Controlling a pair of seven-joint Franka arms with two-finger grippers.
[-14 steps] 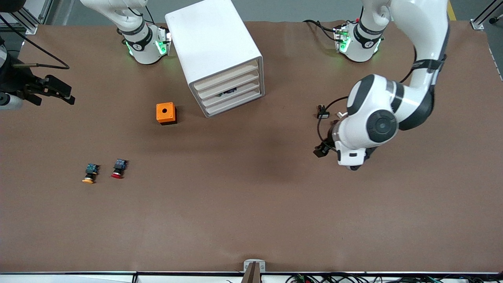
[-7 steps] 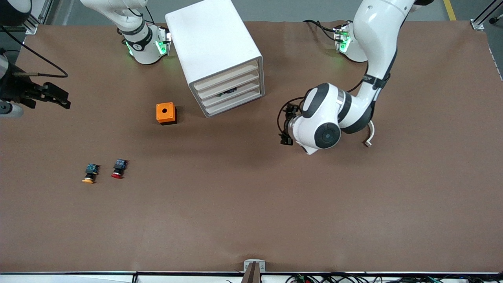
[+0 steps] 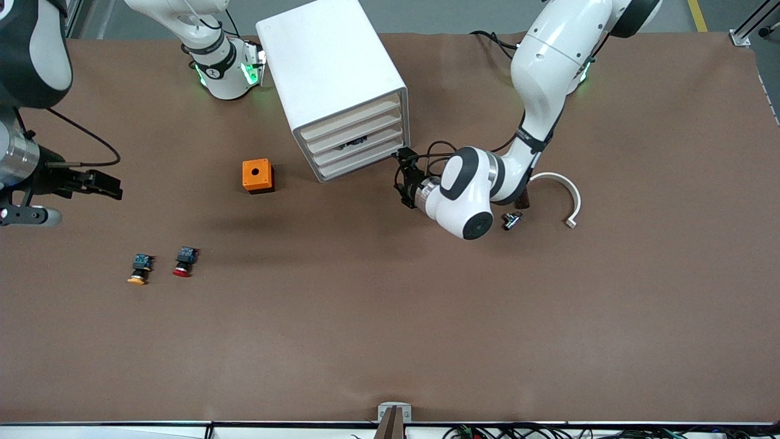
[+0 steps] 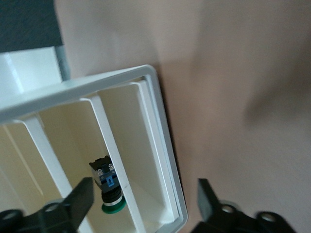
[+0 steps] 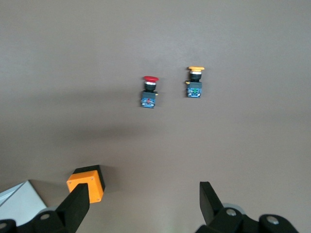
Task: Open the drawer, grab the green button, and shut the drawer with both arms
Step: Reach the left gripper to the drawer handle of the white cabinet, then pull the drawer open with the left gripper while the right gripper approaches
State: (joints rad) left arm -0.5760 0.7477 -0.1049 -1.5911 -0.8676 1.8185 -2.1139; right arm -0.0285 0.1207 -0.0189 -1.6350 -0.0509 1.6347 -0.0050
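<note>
Lying on its side in the drawer [image 4: 146,160], the button [image 4: 108,187] points its green cap sideways. Left gripper [image 4: 146,206] hangs before it, jaws wide, empty; right gripper [image 5: 146,206] likewise spread over bare table.

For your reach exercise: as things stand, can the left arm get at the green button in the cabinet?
Probably yes. The left end effector, open, sits at the cabinet's corner, and the green button lies inside a drawer open at the front.

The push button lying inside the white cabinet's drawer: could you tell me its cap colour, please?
Green; the small dark-bodied push button shows best in the left wrist view.
</note>
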